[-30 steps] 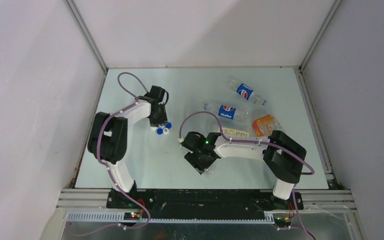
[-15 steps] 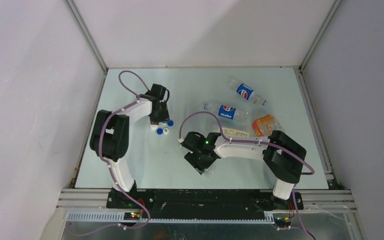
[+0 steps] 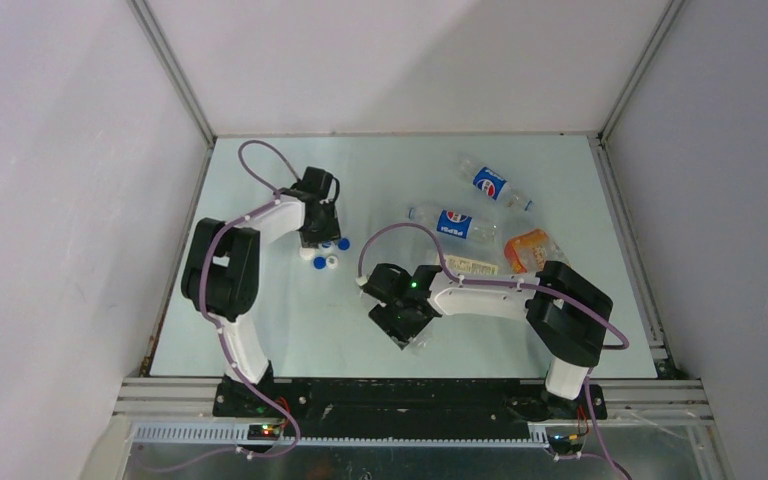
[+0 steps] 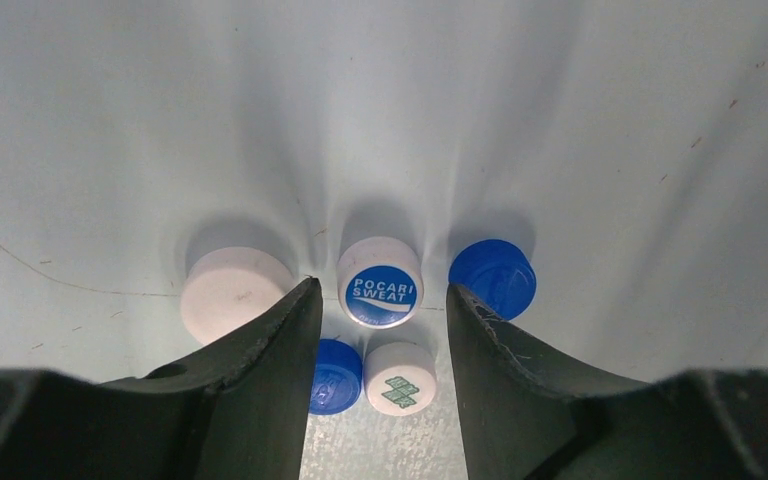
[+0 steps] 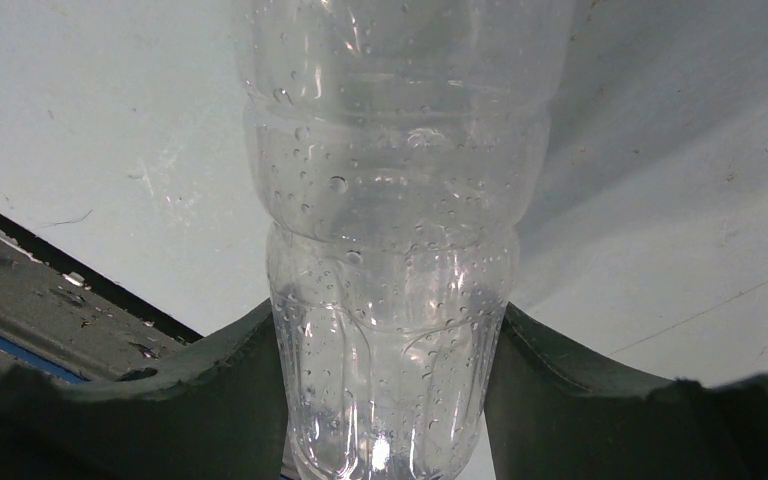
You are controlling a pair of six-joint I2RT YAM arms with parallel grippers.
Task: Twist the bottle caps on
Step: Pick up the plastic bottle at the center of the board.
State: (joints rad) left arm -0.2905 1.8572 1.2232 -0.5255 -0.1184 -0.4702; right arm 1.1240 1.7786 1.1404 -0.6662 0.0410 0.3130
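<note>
The pale blue-green tabletop (image 3: 260, 330) carries everything. My left arm (image 3: 222, 280) reaches along its left edge towards the far-left area; my right arm (image 3: 560, 310) bends from the near-right corner in towards the middle of the near edge.

Four clear plastic bottles lie on their sides in the far-right part: two blue-labelled Pepsi bottles (image 3: 490, 183) (image 3: 455, 224), an orange-labelled bottle (image 3: 527, 250) and a pale-labelled bottle (image 3: 472, 265) beside my right forearm.

My right gripper (image 5: 388, 320) is clamped on a clear unlabelled plastic bottle (image 5: 390, 200), beaded with droplets inside, with a finger pressed against each side of it. It sits close to the middle of the near edge. Whether it touches the tabletop I cannot tell.

My left gripper (image 4: 382, 290) is released, its jaws apart and gripping nothing, low over the five small round plastic bottle caps clustered in the left half of the tabletop. The white cap with a blue Pocari Sweat top (image 4: 380, 283) lies between my fingertips with a gap on each side. A plain white cap (image 4: 235, 293) sits just outside my left finger, partly covered by it, and a solid blue cap (image 4: 493, 277) lies just outside my right finger. Nearer my wrist, between the fingers, a second blue cap (image 4: 335, 376) and a white cap with a green mark (image 4: 400, 378) lie side by side.
</note>
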